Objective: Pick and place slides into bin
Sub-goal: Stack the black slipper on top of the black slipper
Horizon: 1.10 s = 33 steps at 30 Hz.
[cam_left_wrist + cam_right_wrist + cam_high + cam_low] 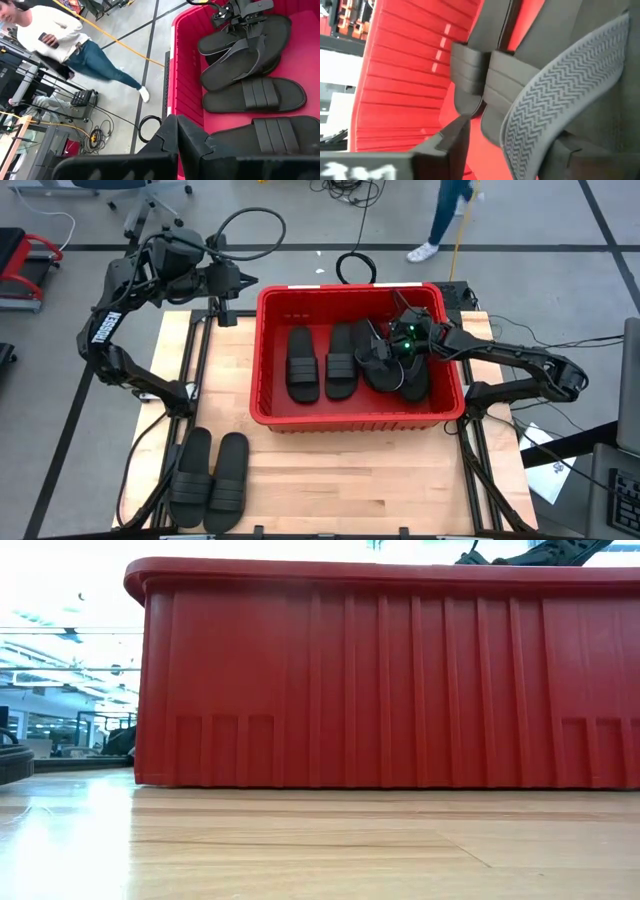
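From above, my left arm sits folded at the table's far left corner, and its left gripper [243, 280] hangs just outside the bin's far left corner with its fingers pressed together, holding nothing. On the pale wooden table top [350, 480], near the front left edge, two ribbed-strap slides [210, 478] lie side by side, touching. The red bin [262, 360] occupies the table's centre and right. Inside it I see two more strap slides [322, 362] lying parallel on the left half, and a loose pile of slides [385, 365] on the right half. My right gripper [402, 340] is lowered into that pile; the right wrist view shows a sandal with a zigzag-patterned strap [560, 95], the strap at its fingers [445, 145], but I cannot tell whether they grip it. Beyond the table lies a grey floor [300, 210] with dark tape lines, a coiled black cable [355, 268], and a person [55, 35] in a white top and jeans.
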Each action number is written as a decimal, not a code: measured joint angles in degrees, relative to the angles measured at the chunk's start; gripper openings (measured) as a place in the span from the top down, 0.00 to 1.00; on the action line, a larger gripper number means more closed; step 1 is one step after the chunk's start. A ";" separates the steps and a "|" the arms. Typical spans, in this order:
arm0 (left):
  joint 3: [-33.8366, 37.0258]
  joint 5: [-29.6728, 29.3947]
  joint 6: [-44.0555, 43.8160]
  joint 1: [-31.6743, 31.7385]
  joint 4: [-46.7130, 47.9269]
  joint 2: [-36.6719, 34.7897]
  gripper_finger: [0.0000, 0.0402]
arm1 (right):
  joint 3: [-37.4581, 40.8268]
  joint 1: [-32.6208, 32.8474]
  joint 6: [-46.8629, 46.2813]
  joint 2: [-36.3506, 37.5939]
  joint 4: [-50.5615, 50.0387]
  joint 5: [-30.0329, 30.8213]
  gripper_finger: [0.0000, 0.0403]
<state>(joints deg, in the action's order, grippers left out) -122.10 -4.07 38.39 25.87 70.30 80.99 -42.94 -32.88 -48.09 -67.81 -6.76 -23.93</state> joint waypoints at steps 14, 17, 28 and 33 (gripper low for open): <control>0.00 0.04 0.07 -0.02 -0.02 0.00 0.97 | 0.00 -0.13 0.83 5.55 -13.39 2.24 0.56; 0.00 0.06 0.07 -0.04 -0.02 0.00 0.99 | -0.03 -0.15 0.85 7.03 -13.46 4.61 0.56; 0.00 0.13 -0.17 -0.07 -0.02 0.00 0.95 | -6.25 -0.46 9.14 9.52 -17.63 8.48 0.59; 0.00 1.64 -1.43 -0.07 -0.07 0.00 0.98 | -9.61 -0.42 16.02 9.22 -18.83 10.34 0.67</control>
<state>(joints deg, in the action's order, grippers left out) -122.10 -2.43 36.96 25.80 70.24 80.99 -52.55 -33.30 -32.07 -58.59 -25.59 -13.59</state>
